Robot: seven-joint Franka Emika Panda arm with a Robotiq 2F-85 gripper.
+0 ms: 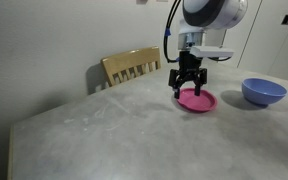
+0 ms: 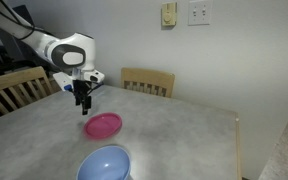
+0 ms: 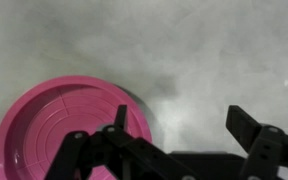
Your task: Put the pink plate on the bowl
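**A:** What is showing in an exterior view?

**B:** The end effector is hanging fingers-down right over the pink plate, at the plate's rim on the side toward the chair. The plate is lying flat on the bench, toward the far edge. The bowl is sitting upright and apart from the plate, closer to the edge on the right of this view. The chair is standing behind the far edge.

**A:** And in an exterior view, where is the bowl sitting?

**B:** It is sitting at the bench edge nearest the camera. The pink plate is lying just beyond it, near it but not touching, toward the middle. The end effector is hovering above the plate's far rim. One chair is standing at the far edge and another chair at the edge on the left of this view.

**A:** What is the wrist view giving?

**B:** The end effector is released, with its fingers standing wide apart and gripping nothing. One finger is hanging over the pink plate near its rim. The other finger is hanging over bare bench. I cannot tell whether the first finger is touching the plate.
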